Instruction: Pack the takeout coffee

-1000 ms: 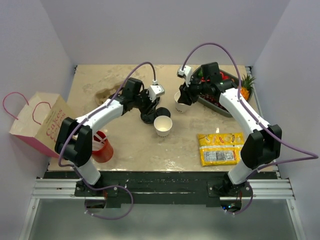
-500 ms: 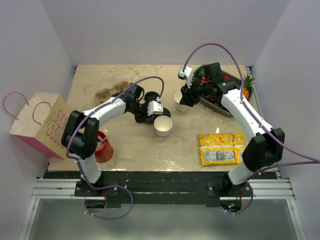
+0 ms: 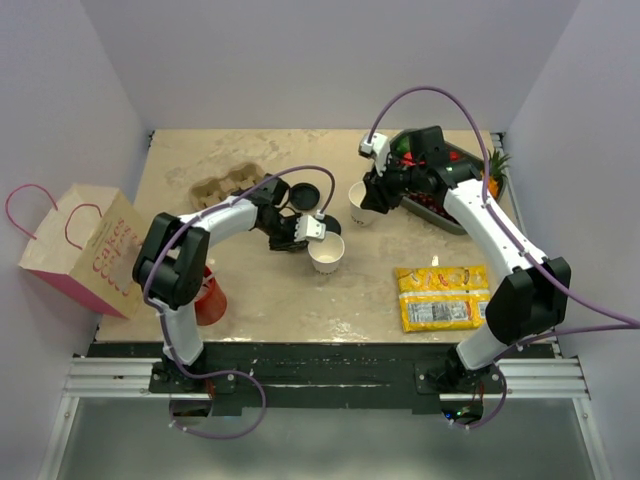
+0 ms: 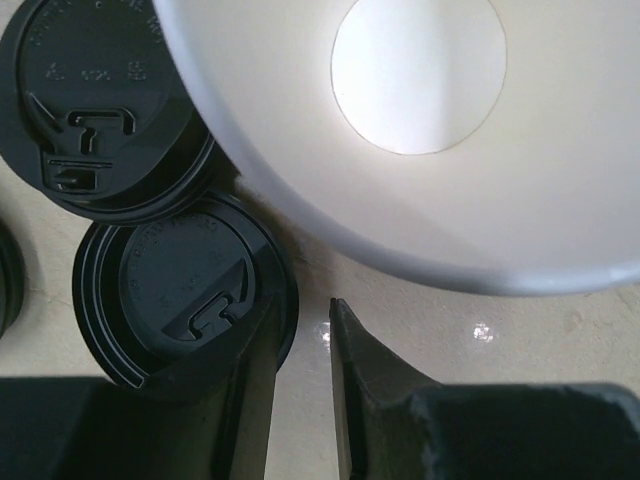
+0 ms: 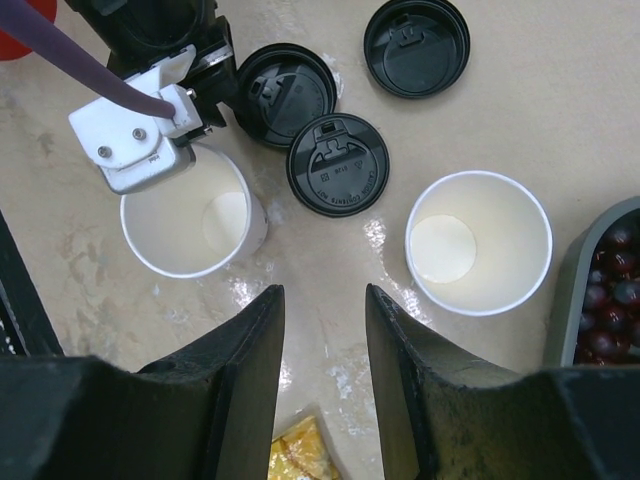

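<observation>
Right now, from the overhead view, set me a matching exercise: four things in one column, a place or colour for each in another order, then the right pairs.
Things:
1. paper bag
2. snack packet
3. red cup
4. tray

Places and colours:
A. yellow, near right
B. grey, far right
C. far left, pink handles
D. near left, just right of the bag

Pairs: 1-C, 2-A, 3-D, 4-B
</observation>
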Tool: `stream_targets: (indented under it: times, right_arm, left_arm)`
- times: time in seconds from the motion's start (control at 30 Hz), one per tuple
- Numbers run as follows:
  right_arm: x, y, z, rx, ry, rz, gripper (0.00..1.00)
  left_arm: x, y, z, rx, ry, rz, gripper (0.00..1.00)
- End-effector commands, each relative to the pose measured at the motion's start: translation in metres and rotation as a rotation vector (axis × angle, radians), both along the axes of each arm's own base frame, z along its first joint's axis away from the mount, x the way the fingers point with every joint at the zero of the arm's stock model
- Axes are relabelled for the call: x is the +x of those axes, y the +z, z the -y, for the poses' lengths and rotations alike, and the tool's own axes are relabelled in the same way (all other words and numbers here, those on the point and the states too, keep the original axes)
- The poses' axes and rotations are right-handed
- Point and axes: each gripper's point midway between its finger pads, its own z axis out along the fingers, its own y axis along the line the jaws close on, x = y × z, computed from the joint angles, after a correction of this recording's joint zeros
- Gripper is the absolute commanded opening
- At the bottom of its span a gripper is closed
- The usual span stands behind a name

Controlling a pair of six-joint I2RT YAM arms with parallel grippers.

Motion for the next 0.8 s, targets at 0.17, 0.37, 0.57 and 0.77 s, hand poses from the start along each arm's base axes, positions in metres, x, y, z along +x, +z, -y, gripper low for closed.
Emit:
stream_targets:
  times: [0.17, 0.37, 0.57, 0.77]
  right_arm:
    - [0.005, 0.018, 0.004, 0.03, -0.039, 0.042, 0.41]
    - [0.009, 0.017, 0.003, 0.034, -0.047, 0.033, 0.41]
    - [0.011, 0.02, 0.003, 0.036, -0.051, 0.037, 0.41]
    - [0.01, 0.022, 0.004, 0.037, -0.054, 0.042, 0.41]
  left_arm:
    - [0.016, 0.005, 0.005, -0.017, -0.023, 0.081, 0.25]
    - [0.021, 0.004, 0.002, -0.005, -0.011, 0.124, 0.18]
    - [0.018, -0.001, 0.0, 0.005, -0.005, 0.1, 0.13]
    - [0.022, 0.009, 0.0, -0.007, 0.027, 0.118, 0.0]
